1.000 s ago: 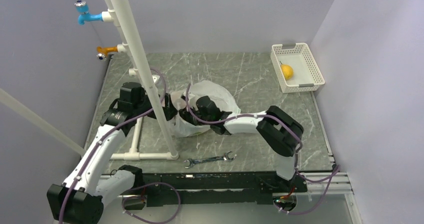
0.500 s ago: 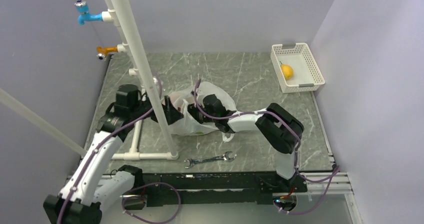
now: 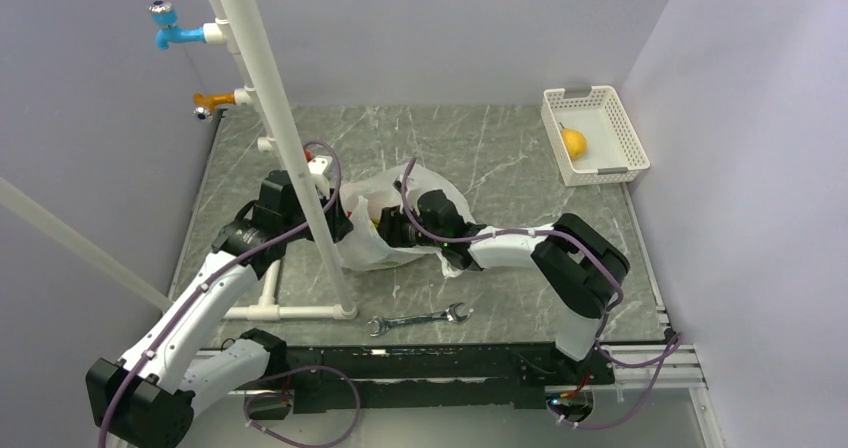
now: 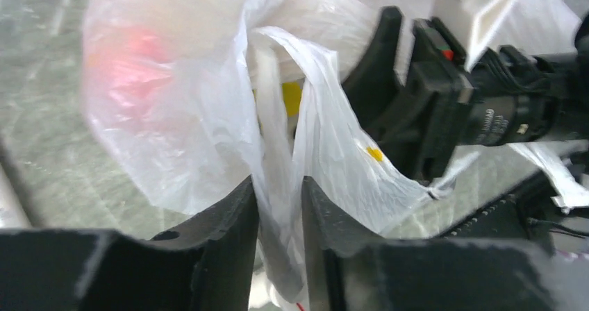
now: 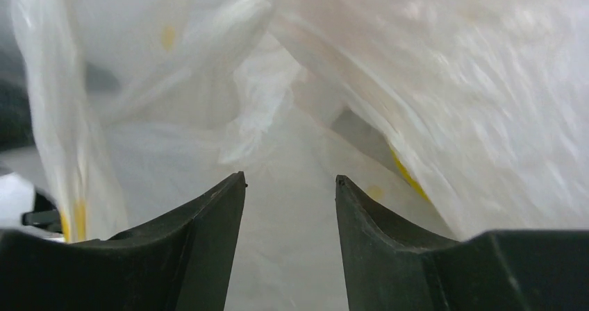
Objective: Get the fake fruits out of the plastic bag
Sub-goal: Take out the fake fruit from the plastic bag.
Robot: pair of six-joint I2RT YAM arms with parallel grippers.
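Left claw (image 4: 278,186) is clamped on a fold of the plastic bag (image 3: 368,250), just right of the white pipe (image 3: 285,138) blocking my overhead view; right claw (image 5: 290,186) sits spread apart inside it. A wrench (image 3: 420,320) lies nearer me on the bench (image 3: 500,158).

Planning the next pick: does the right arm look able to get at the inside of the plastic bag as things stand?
Likely yes: the left gripper pinches a strip of the plastic bag, and the right gripper, jaws apart, sits among its folds. No fruit clearly shows ahead of it, though.
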